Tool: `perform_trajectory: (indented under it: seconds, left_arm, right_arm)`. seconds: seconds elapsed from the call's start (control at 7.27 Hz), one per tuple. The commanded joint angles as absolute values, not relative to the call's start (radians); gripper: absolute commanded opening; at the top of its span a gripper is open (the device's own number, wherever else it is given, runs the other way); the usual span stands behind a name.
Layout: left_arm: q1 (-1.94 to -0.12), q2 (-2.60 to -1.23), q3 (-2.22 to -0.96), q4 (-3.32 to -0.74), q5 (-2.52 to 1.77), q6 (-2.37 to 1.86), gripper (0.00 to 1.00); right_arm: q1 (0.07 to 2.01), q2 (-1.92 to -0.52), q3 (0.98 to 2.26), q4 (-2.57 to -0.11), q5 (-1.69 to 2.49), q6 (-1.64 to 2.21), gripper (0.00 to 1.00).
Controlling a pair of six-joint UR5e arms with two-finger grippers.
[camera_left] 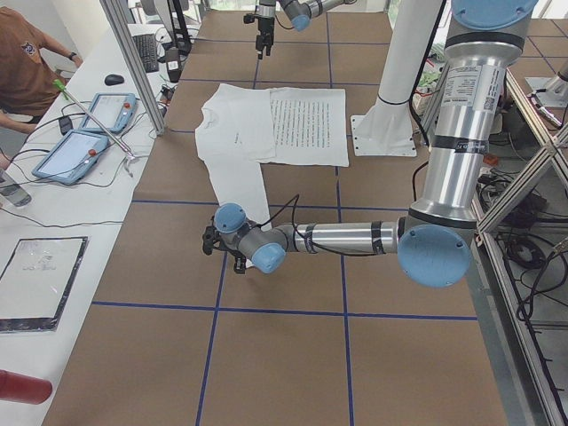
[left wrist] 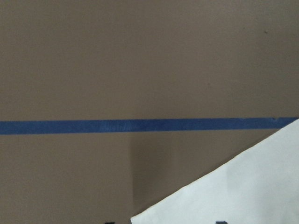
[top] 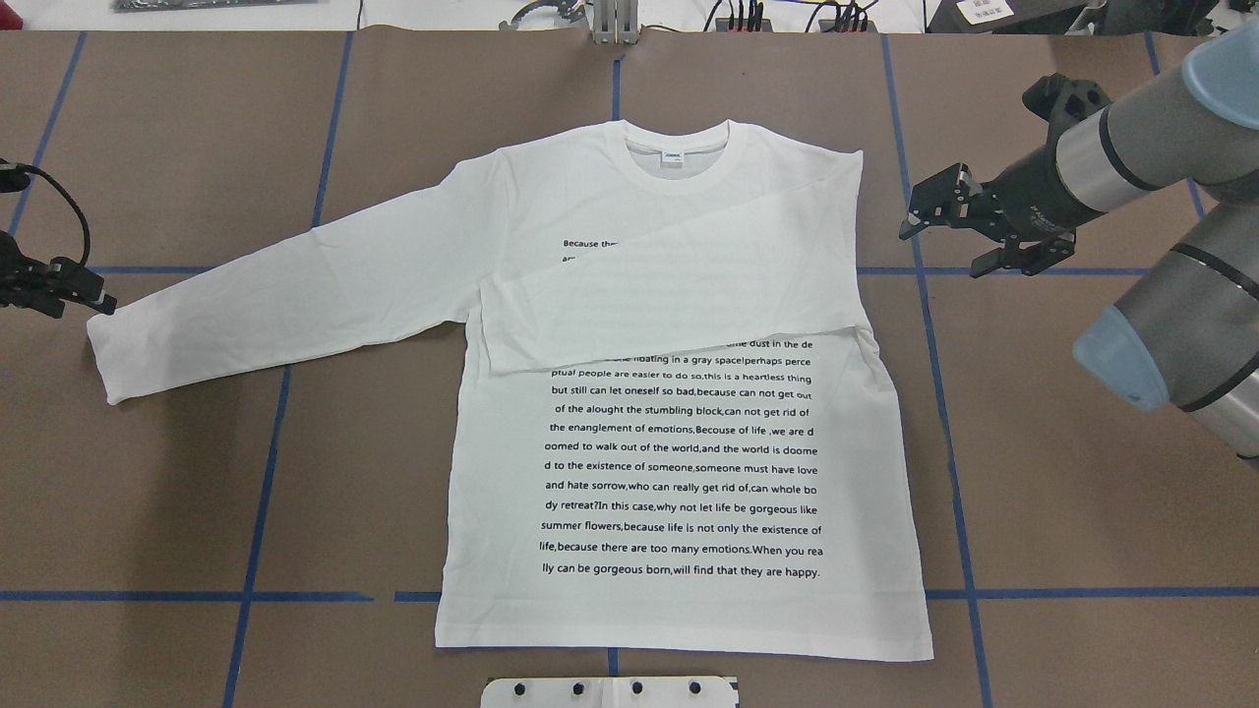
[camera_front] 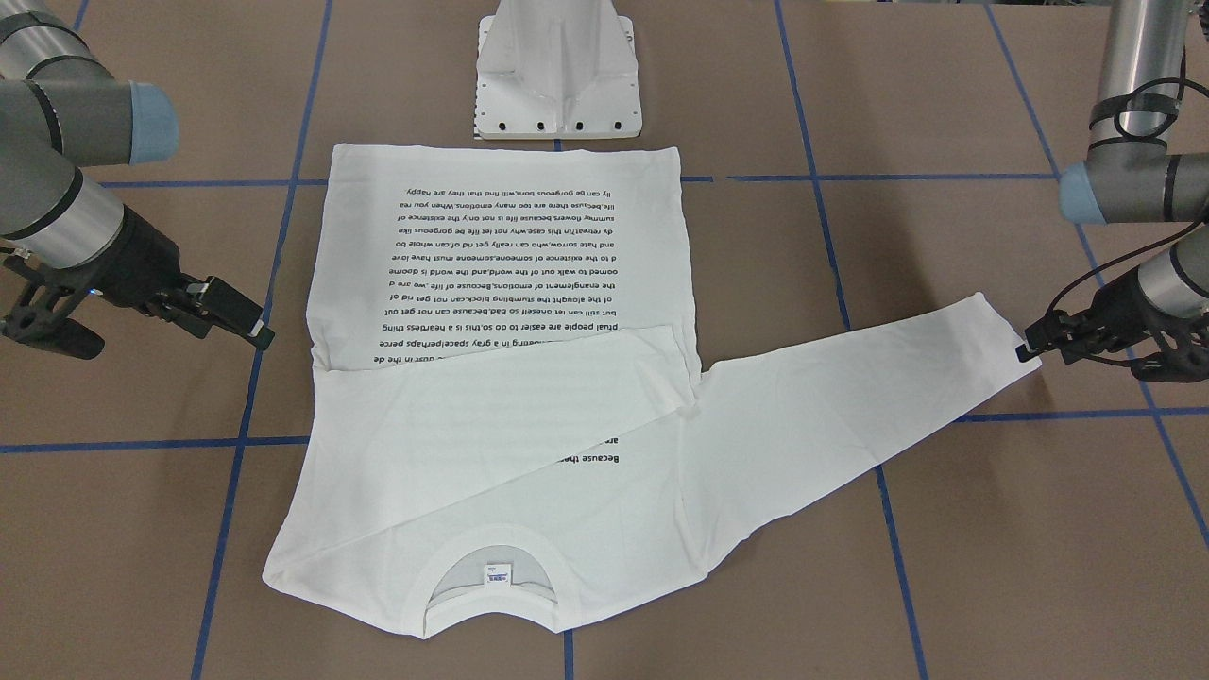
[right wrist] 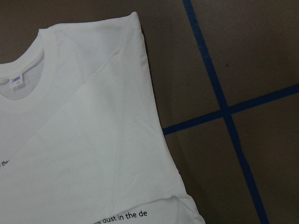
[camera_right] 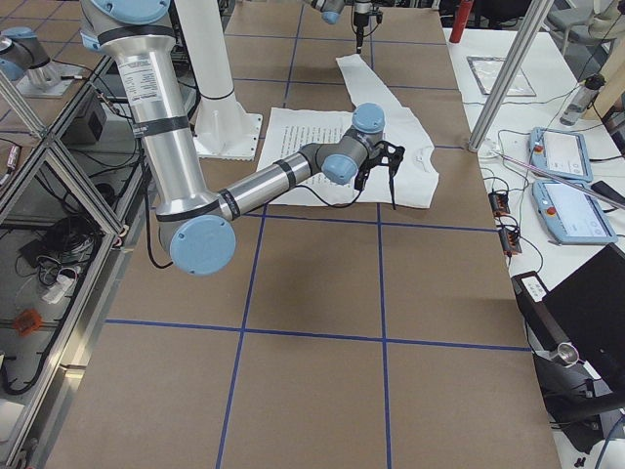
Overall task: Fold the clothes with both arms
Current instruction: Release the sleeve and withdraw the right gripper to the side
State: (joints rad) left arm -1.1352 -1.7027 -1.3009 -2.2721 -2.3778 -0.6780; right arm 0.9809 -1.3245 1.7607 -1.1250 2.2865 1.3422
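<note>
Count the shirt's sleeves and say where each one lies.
2. One sleeve is folded across the shirt, over its top lines of print. The other sleeve lies stretched out on the table, its cuff by the left pincer.

A white T-shirt (camera_left: 297,124) lies flat on the brown counter (camera_left: 284,355). One sleeve (camera_left: 241,191) reaches toward the near left claw (camera_left: 210,241). The far right claw (camera_left: 260,46) hangs beyond the shirt.

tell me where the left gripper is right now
In the overhead view the left gripper is at the far left edge, at the cuff of the T-shirt's outstretched sleeve, just below a blue tape line.
</note>
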Motion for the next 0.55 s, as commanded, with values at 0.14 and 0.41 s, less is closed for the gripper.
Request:
perform_trajectory:
  seconds: [0.14, 0.41]
  left_arm:
    - [-1.135, -1.704, -1.304, -2.273, -2.361, -0.675, 0.75]
    - [-1.135, -1.704, -1.313, -2.273, -2.345, -0.678, 0.74]
  right_arm:
    - [1.002, -1.364, 1.775, -1.124, 2.286, 1.322, 0.99]
    - [1.006, -1.384, 1.793, -1.124, 2.284, 1.322, 0.99]
